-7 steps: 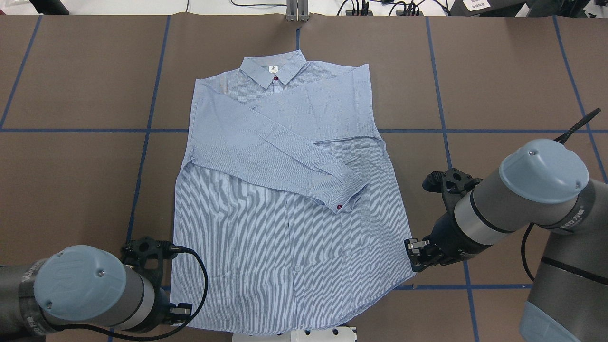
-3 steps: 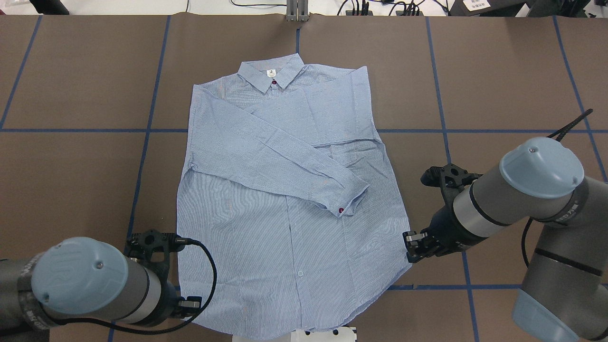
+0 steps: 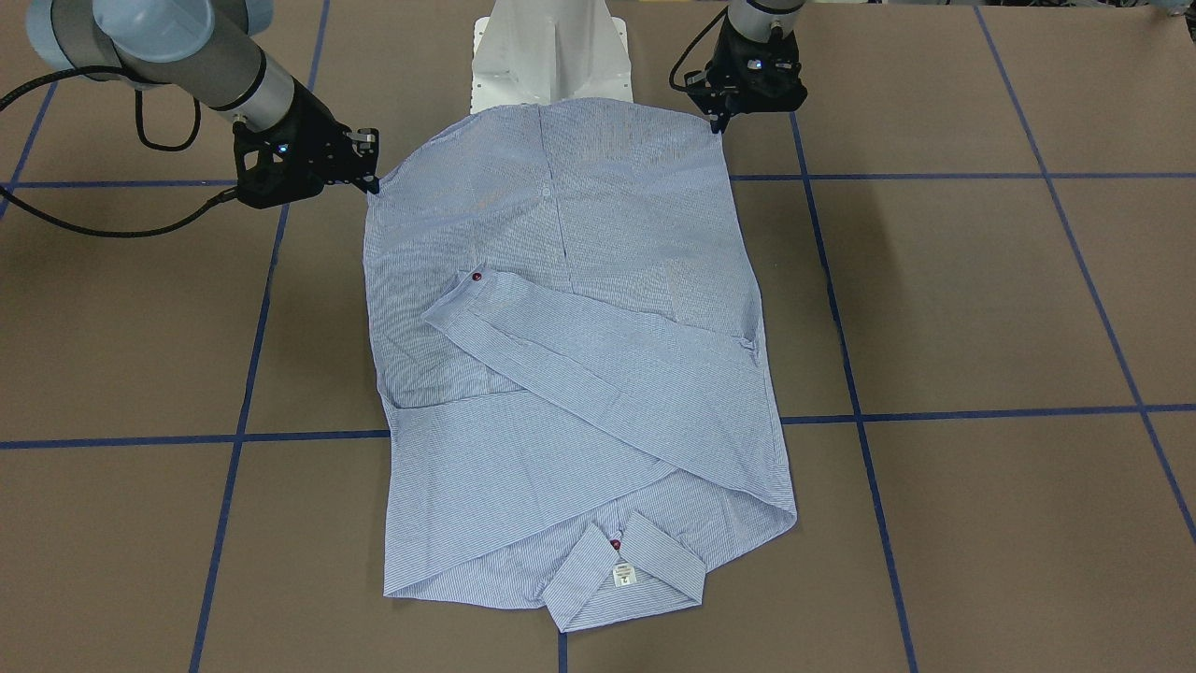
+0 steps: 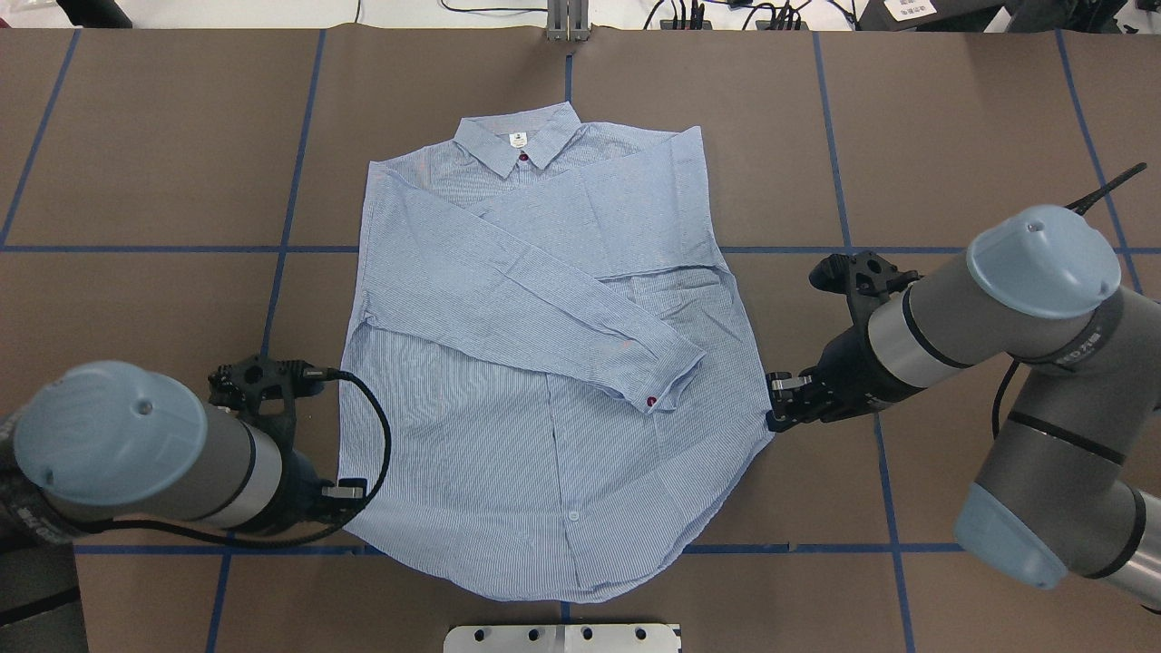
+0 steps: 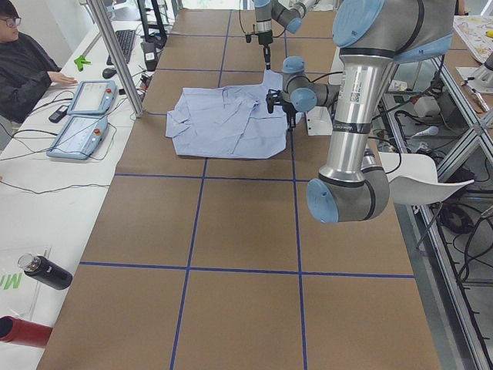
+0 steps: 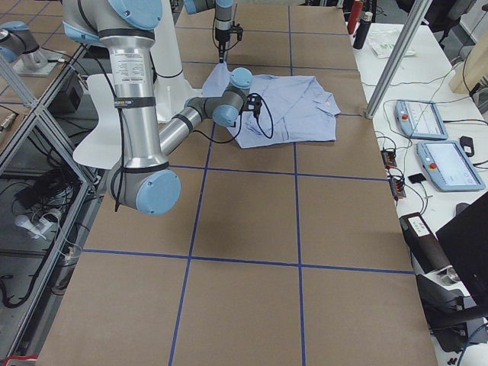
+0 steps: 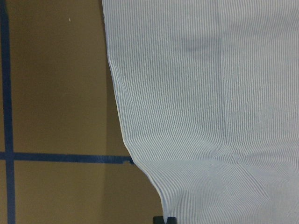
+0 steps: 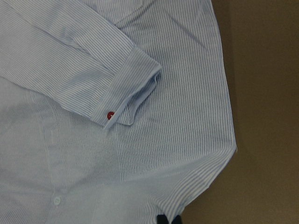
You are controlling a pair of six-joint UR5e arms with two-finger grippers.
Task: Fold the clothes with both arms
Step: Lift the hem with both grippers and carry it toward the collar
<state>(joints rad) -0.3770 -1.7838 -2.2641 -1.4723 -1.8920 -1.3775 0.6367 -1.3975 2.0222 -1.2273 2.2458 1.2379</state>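
from overhead: left gripper (image 4: 352, 494) clamps the shirt (image 4: 508, 453) hem at 8 o'clock, and right gripper (image 4: 775, 410) clamps it near 4 o'clock.

Brown table (image 4: 136, 136), blue tape grid (image 4: 145, 248). White pedestal (image 3: 551, 47) at table's edge. Side table (image 5: 23, 216): seated person (image 5: 23, 65), pendants (image 5: 77, 135), keyboard (image 5: 125, 45), black bottle (image 5: 46, 272) near red bottle (image 5: 19, 331). White robot body off opposite side.

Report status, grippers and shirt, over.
Left gripper, right gripper shut on hem corners of light blue-and-white striped button-up shirt. Face up, sleeves folded across. Shirt front and sleeves between hem and collar.
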